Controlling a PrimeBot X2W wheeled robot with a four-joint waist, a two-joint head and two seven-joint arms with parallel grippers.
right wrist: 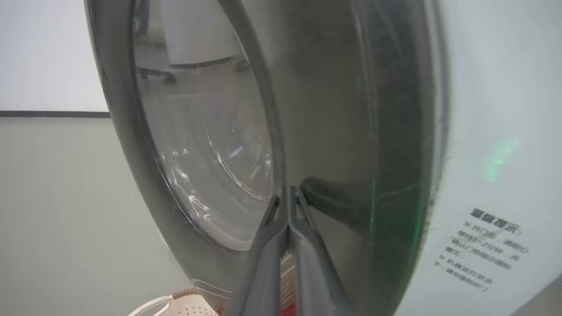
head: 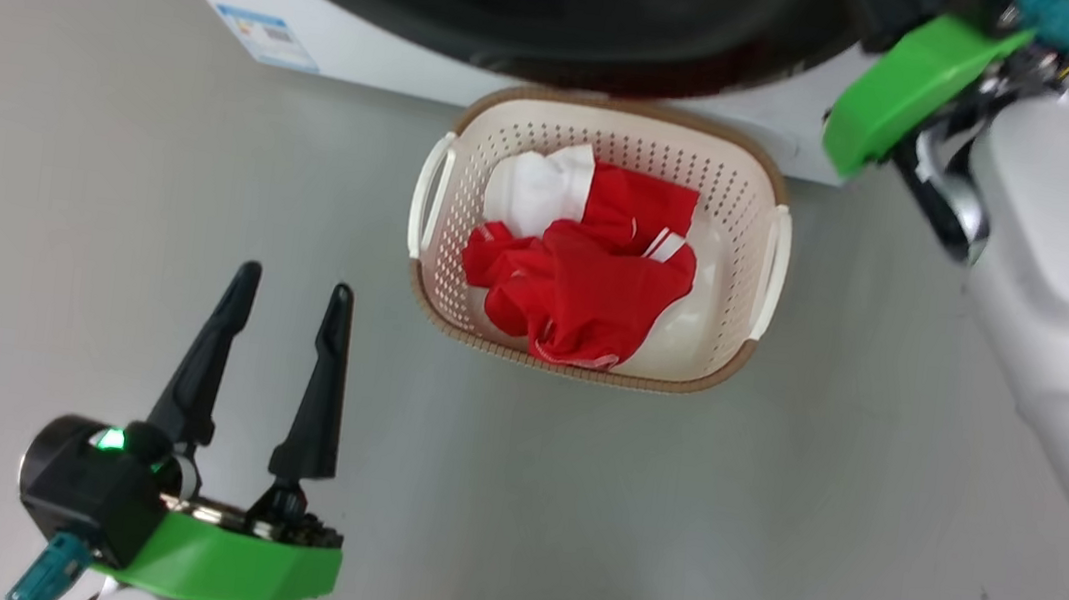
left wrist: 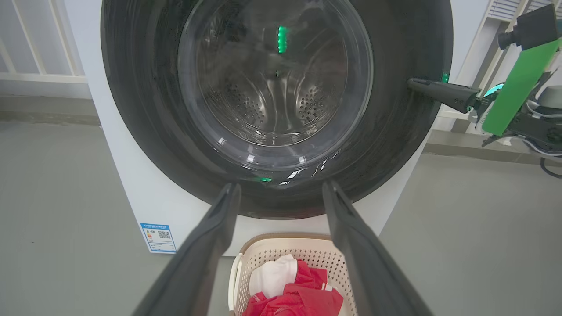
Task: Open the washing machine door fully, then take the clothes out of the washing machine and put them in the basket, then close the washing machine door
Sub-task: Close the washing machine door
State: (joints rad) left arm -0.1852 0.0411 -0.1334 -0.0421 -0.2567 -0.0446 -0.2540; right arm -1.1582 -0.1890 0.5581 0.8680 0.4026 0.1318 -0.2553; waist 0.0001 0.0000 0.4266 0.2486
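Observation:
The washing machine (head: 372, 50) stands at the top of the head view, and its door (left wrist: 145, 109) stands slightly out from the white front (left wrist: 131, 188); bare steel drum shows through the glass. My right gripper (right wrist: 288, 189) is shut, empty, its tips touching the door's black rim (right wrist: 351, 109); the left wrist view shows that right gripper (left wrist: 412, 82) at the rim's right side. The basket (head: 513, 137) sits on the floor before the machine, holding the red clothes (head: 586, 286) and a white garment (head: 537, 190). My left gripper (head: 295, 279) hangs open and empty, left of the basket.
Grey floor (head: 770, 528) surrounds the basket. A blue label (head: 268, 36) marks the machine's lower left corner. A white railing (left wrist: 39, 52) stands behind the machine on the left. My pale right forearm (head: 1068, 300) crosses the head view's right side.

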